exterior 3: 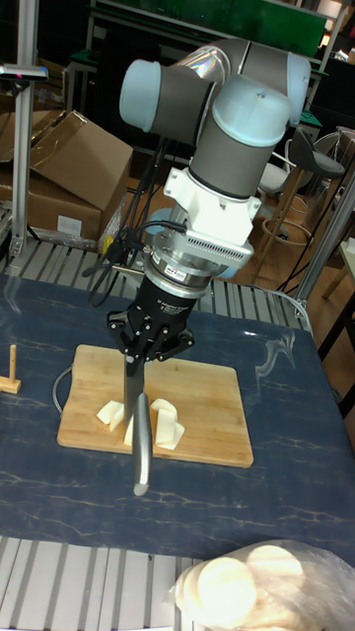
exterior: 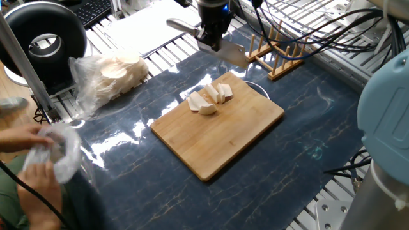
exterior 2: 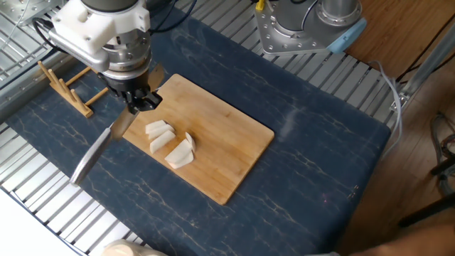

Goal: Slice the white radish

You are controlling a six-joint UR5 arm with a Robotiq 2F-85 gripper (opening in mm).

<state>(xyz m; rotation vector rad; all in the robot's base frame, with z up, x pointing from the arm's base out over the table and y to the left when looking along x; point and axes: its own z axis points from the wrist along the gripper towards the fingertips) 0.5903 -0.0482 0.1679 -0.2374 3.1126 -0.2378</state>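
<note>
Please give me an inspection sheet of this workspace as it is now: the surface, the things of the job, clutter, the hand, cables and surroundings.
Surface: dark blue marbled mat over a slatted metal table.
Job's things: white radish lies in several cut pieces on the wooden cutting board; knife is raised beside the board's edge, clear of the pieces.
Clutter: clear plastic bag of pale round slices; wooden rack.
Hand: the hand is shut on the knife blade near its heel, handle pointing away from the board.
Cables: black bundle behind the rack; one thin white cable at the board's edge.
Surroundings: a person's hands hold crumpled plastic at the table edge; cardboard boxes behind.
</note>
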